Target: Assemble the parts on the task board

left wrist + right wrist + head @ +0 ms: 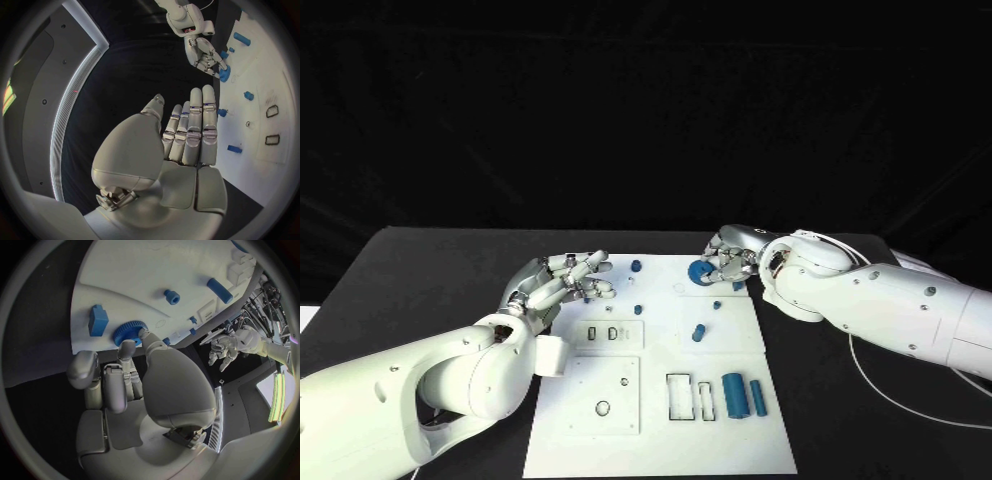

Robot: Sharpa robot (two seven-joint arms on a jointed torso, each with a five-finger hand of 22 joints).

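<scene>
The white task board (pixel 661 430) lies in the middle of the black table. At its far right corner my right hand (pixel 733 260) pinches a blue toothed gear (pixel 704 274) between thumb and fingertips, low over the board. The right wrist view shows the gear (pixel 127 333) at those fingertips, beside a blue block (pixel 97 320). My left hand (pixel 568 280) hovers over the board's far left edge, fingers straight and holding nothing. From the left wrist, that hand (pixel 187 137) is flat, with the right hand (pixel 203 55) and gear (pixel 224 74) beyond it.
Small blue pegs (pixel 635 266) (pixel 639 309) (pixel 698 331) stand on the board's far half. Two blue cylinders (pixel 734 393) (pixel 757 397) lie near the right edge beside rectangular slots (pixel 679 396). A white cable (pixel 891 385) runs across the table on the right.
</scene>
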